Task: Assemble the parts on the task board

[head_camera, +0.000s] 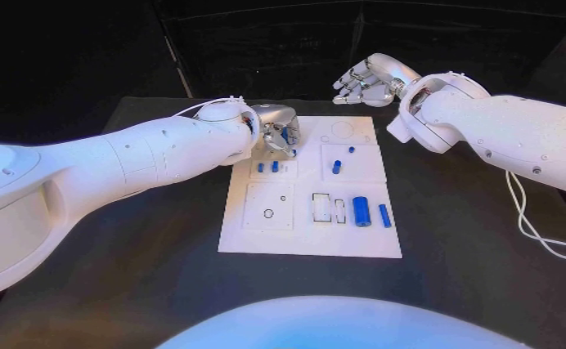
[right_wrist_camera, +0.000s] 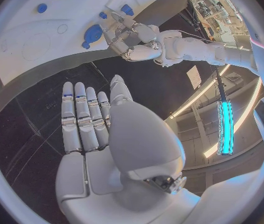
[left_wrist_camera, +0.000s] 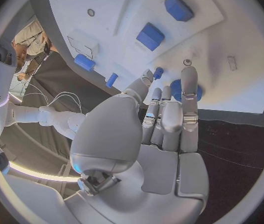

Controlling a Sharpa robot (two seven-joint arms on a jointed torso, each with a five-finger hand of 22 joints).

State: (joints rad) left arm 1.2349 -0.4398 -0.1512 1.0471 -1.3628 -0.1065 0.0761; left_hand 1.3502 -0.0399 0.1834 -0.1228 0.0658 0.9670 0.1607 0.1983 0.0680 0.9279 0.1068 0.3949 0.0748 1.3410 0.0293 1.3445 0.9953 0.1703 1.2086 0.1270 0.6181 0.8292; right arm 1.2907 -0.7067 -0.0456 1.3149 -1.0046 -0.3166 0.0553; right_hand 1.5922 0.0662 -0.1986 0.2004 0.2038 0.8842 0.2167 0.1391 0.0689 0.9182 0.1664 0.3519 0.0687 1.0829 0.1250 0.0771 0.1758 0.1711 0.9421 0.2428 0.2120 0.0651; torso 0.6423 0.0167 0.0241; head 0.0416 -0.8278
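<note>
The white task board (head_camera: pixel 312 234) lies mid-table. My left hand (head_camera: pixel 278 131) hovers over its far left corner, fingers partly spread above a round blue part (left_wrist_camera: pixel 176 90) lying on the board (left_wrist_camera: pixel 231 35). A small blue part (left_wrist_camera: pixel 158 72) sits just beside the thumb tip, and I cannot tell whether it is touched. My right hand (head_camera: pixel 368 79) hangs beyond the board's far edge with straight fingers and an empty palm (right_wrist_camera: pixel 94 129). From there my left hand (right_wrist_camera: pixel 132 35) shows beside the round blue part (right_wrist_camera: pixel 93 35).
Two small blue parts (head_camera: pixel 267 167) stand left of centre on the board, another (head_camera: pixel 336 167) in the middle. A blue cylinder (head_camera: pixel 361 211) and a blue bar (head_camera: pixel 384 215) lie at the near right. Black table (head_camera: pixel 472 243) surrounds the board.
</note>
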